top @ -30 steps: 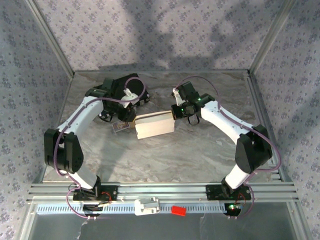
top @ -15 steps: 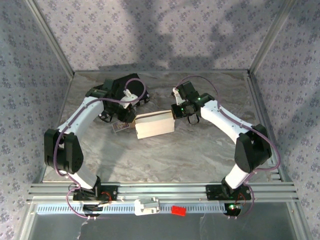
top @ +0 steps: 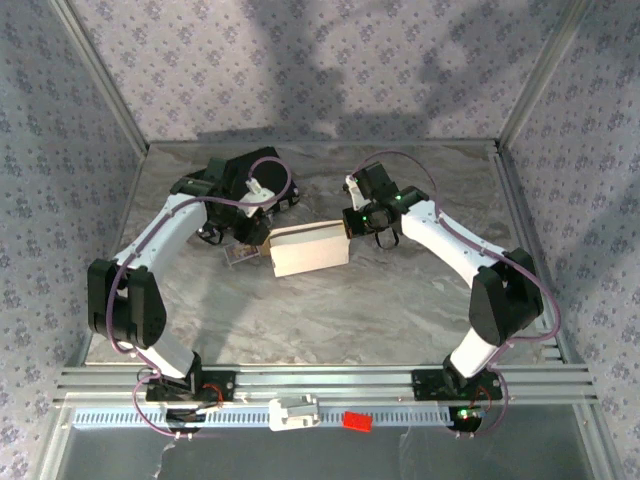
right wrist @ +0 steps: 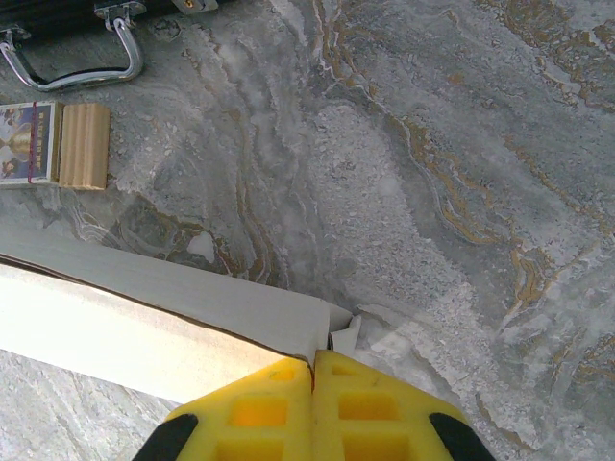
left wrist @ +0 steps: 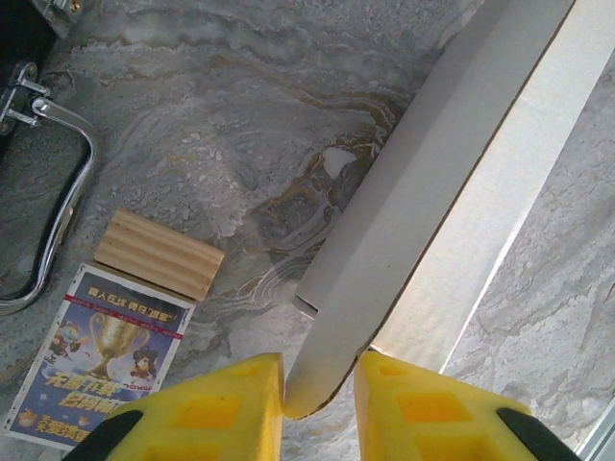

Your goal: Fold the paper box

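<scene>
The white paper box [top: 310,250] lies mid-table opened up into a long shape with its panels at angles, held between both arms. My left gripper [top: 262,240] is at its left end. In the left wrist view the yellow fingers [left wrist: 240,403] stand apart and a rounded end flap of the box [left wrist: 452,182] reaches down into the gap of that gripper [left wrist: 319,370]. My right gripper [top: 350,222] is at the box's right end. In the right wrist view this gripper [right wrist: 313,360] is pressed shut on the corner edge of the box [right wrist: 125,307], where a small tab curls out.
A small printed card [left wrist: 101,360] and a ribbed wooden block [left wrist: 159,253] lie just left of the box, near the black case's metal handle [left wrist: 58,192]. The right wrist view also shows the handle [right wrist: 72,67], block [right wrist: 85,144] and card [right wrist: 24,144]. Marble tabletop [top: 400,300] spreads in front.
</scene>
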### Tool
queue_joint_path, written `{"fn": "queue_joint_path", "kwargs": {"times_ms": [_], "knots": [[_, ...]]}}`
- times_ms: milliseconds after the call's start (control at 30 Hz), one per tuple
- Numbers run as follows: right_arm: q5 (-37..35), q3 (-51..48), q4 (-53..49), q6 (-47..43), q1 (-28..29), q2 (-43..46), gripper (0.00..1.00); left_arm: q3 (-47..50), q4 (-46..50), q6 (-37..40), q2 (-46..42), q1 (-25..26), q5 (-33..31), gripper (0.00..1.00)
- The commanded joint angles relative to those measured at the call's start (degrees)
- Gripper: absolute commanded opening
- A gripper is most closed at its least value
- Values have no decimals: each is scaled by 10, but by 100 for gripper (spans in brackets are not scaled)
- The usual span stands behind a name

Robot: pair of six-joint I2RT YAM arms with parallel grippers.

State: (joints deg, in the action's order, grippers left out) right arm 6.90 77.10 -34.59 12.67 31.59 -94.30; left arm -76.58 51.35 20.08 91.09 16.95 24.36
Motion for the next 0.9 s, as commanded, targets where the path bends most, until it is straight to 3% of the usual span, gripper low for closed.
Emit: {"fn": "queue_joint_path", "kwargs": {"times_ms": [0,167,500,667,867], "knots": [[9,-4,-48,-2,-3,-16,0,-22,19,4,-16,4,-4,26],[9,-2,-49,-2,-3,-17,0,-21,7,4,-27,4,-2,31],[11,0,-49,-3,-4,-19,0,-24,16,8,-14,4,11,23],[9,1,-49,-2,-3,-20,0,-29,21,6,-11,4,16,12],[10,2,-47,-1,-2,-22,0,-24,17,-5,-9,8,7,10]]}}
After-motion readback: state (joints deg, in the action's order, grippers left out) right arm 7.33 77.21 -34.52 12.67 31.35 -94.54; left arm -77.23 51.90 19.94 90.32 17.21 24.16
